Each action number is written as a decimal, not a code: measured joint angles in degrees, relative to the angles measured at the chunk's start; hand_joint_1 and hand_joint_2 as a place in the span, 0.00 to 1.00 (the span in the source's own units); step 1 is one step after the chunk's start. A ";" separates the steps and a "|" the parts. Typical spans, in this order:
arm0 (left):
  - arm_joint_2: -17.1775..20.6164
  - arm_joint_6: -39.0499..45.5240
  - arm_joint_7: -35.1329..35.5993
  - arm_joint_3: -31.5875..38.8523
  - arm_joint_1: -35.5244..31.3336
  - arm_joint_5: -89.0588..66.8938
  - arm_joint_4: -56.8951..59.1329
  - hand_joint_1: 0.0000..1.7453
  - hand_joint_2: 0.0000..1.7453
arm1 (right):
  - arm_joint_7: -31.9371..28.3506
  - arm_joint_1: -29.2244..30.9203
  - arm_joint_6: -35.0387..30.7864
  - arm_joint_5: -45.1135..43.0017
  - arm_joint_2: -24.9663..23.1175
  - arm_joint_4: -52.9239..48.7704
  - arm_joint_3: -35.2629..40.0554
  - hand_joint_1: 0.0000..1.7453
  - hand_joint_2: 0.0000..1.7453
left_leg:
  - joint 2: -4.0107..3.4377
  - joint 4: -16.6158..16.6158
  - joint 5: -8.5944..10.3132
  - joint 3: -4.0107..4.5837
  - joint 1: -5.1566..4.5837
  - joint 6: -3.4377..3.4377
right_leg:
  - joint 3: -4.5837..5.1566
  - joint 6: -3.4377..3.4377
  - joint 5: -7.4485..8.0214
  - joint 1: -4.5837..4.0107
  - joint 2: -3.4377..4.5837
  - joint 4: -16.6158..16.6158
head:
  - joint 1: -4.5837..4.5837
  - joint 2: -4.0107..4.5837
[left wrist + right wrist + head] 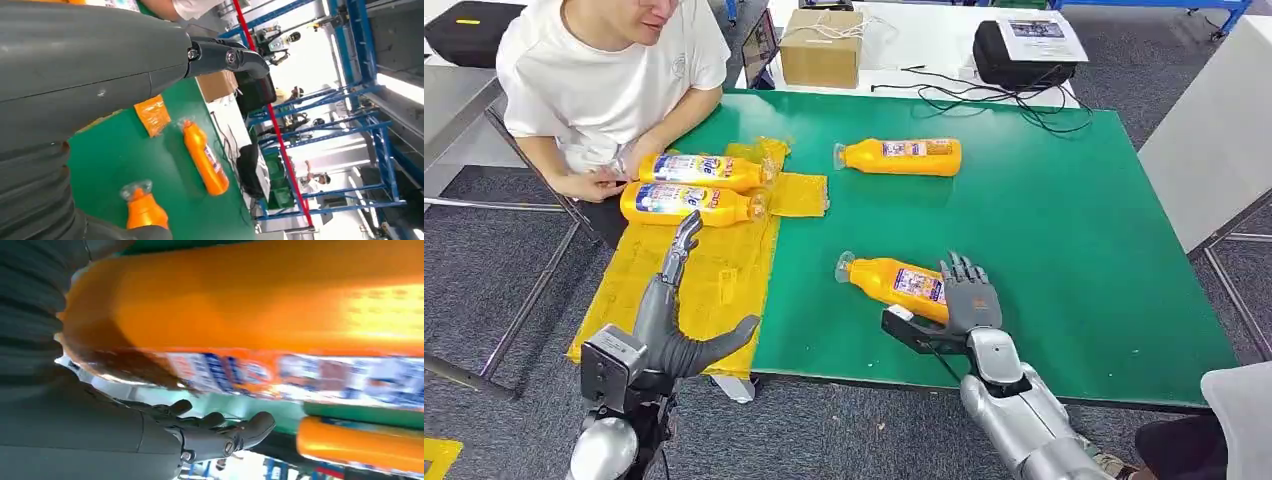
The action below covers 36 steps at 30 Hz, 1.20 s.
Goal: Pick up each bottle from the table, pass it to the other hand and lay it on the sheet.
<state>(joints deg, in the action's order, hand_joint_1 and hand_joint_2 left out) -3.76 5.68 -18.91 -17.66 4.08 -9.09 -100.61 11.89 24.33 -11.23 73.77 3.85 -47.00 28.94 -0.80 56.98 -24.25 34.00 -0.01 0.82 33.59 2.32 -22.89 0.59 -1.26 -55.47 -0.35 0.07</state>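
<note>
Green table (pixel 1064 230) is carrying the near bottle (pixel 894 283), lying crosswise just beside the right hand (pixel 969 298), whose spread fingers are grasping nothing, while in the left wrist view the left hand (pixel 222 55) is hanging released, farther away.

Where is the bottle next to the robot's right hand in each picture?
Head view: the near bottle lies on the green table, low in the middle, at the right hand.
Left wrist view: its capped end shows at the bottom edge.
Right wrist view: its orange body runs across the top, very close.
Shared landmark: the far bottle, also at and.
</note>
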 measured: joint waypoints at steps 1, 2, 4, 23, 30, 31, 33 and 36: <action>-0.11 -0.17 0.07 0.11 0.27 0.00 -0.20 0.00 1.00 | 0.56 -0.70 0.39 -0.28 0.43 -1.02 -0.30 0.00 1.00 | 0.00 0.00 0.00 0.00 0.00 0.00 | 0.00 0.00 0.00 0.00 0.00 0.00 | 0.00 0.00; -0.20 -0.33 0.09 0.17 0.49 -0.02 -0.28 0.00 1.00 | 0.92 -1.25 0.59 -0.72 0.79 -1.77 -0.70 0.00 1.00 | 0.00 0.00 -0.01 -0.01 0.00 0.00 | 0.00 0.00 0.00 0.00 -0.01 0.01 | -0.02 0.00; -0.33 -0.61 0.28 0.24 0.62 -0.11 -0.28 0.00 1.00 | 1.00 -1.75 0.81 -1.66 1.20 -2.29 -2.01 0.00 1.00 | 0.00 0.00 -0.01 -0.01 0.00 0.00 | 0.01 0.00 0.00 0.00 -0.01 0.01 | 0.00 0.00; -0.72 -2.86 0.50 -0.96 -4.54 2.91 4.24 0.00 1.00 | -11.22 3.20 -0.48 -11.13 -0.70 9.34 -10.14 0.44 1.00 | -0.30 -0.02 0.03 -0.44 0.00 0.03 | -0.33 -0.12 0.22 0.00 0.16 0.03 | 0.00 0.00; -1.01 -3.43 0.17 -2.10 -7.79 4.98 7.52 0.00 1.00 | -14.49 7.23 -0.19 -11.50 -4.27 15.09 -10.18 1.00 1.00 | -0.60 -0.02 0.13 -0.37 0.07 -0.06 | -0.14 -0.23 0.36 -0.08 0.31 0.01 | 0.00 0.00; -1.03 -3.50 0.13 -2.12 -8.17 5.20 8.02 0.00 1.00 | -14.62 7.80 0.84 -11.95 -4.63 15.78 -10.18 1.00 1.00 | -0.61 -0.02 0.13 -0.37 0.08 -0.06 | -0.13 -0.24 0.36 -0.14 0.32 0.01 | 0.00 0.00; -1.09 -3.56 -0.07 -2.41 -8.88 5.53 8.79 0.00 1.00 | -15.15 9.32 4.60 -13.57 -4.72 17.21 -10.21 1.00 1.00 | -0.67 -0.02 0.13 -0.38 0.09 -0.06 | -0.13 -0.24 0.35 -0.14 0.37 0.01 | 0.00 0.00; -1.09 -3.52 -0.20 -2.71 -9.69 6.03 9.71 0.00 1.00 | -15.13 11.13 8.33 -14.84 -4.50 19.20 -10.18 1.00 1.00 | -0.72 -0.02 0.09 -0.40 0.09 -0.08 | -0.13 -0.24 0.35 -0.13 0.45 0.02 | -0.02 0.00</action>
<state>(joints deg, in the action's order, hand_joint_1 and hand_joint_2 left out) -4.85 2.16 -19.10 -20.37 -5.60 -3.06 -90.90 -3.23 35.46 -2.90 58.93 -0.66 -27.80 18.75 -1.52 56.96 -24.16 33.59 0.08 0.74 33.46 2.08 -22.54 0.46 -0.81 -55.45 -0.37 0.07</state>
